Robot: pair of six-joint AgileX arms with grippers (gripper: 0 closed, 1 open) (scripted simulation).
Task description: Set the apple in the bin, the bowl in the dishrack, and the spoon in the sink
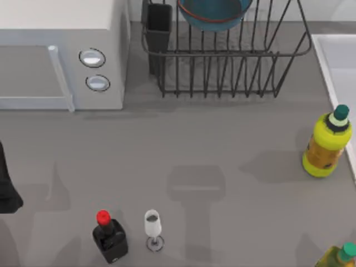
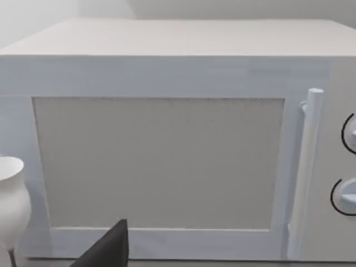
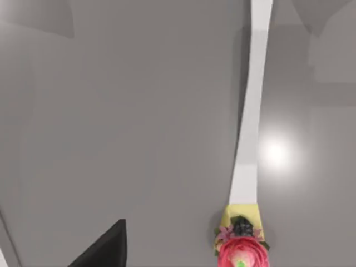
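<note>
The teal bowl [image 1: 214, 14] with its reddish-brown rim rests inside the black wire dishrack [image 1: 222, 72] at the back middle of the table, cut off by the top view's upper edge. The pale sink [image 1: 324, 67] runs along the right edge. In the right wrist view a long white handle [image 3: 253, 111] ending in a yellow collar and a pink flower knob lies on a grey surface; it looks like the spoon. A dark part of my right gripper [image 3: 105, 250] sits beside it. My left arm [image 1: 8, 186] is at the left edge. The apple and the bin are out of view.
A white microwave [image 1: 55, 50] fills the back left, and my left gripper [image 2: 108, 250] faces its door [image 2: 167, 161]. A black red-capped bottle [image 1: 109, 236] and a wine glass [image 1: 153, 227] stand at the front. Yellow bottles stand by the sink [image 1: 327, 143] and at the front right corner [image 1: 339, 257].
</note>
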